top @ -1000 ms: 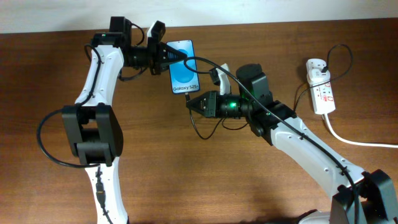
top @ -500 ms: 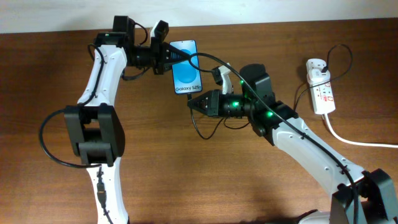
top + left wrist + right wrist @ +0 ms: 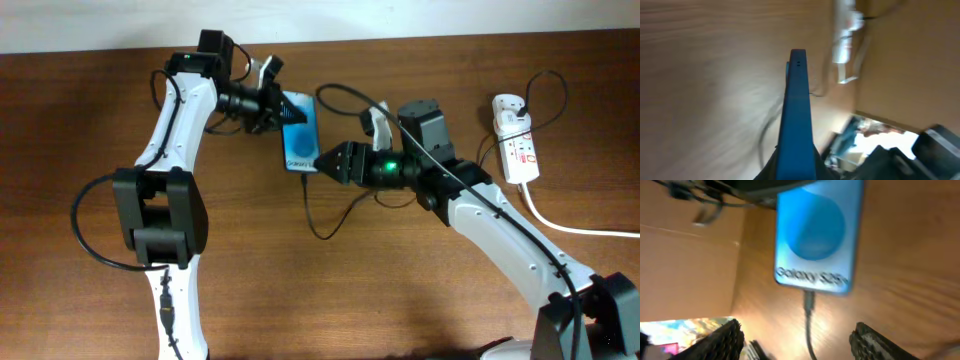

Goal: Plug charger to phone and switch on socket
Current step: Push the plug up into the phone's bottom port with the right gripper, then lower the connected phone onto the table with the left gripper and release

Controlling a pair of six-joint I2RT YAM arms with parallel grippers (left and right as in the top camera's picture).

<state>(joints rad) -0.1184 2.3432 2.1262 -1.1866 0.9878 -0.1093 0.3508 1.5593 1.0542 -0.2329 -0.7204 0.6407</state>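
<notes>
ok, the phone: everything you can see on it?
The phone is a slim slab with a dark frame. Its screen is lit bright blue, with a darker circle and black "Galaxy S25" text near one end. The left end effector grips the opposite end. The left wrist view shows the phone edge-on, so it looks tilted. The charger tip meets the edge by the text and appears seated.

free: worktop [image 3: 340, 300] open at 6 o'clock | blocked: centre, phone [image 3: 300, 140] between left claw [image 3: 279, 108] and right claw [image 3: 323, 163], charger [image 3: 308, 205] loop beneath | socket [image 3: 517, 140] at 3 o'clock
</notes>
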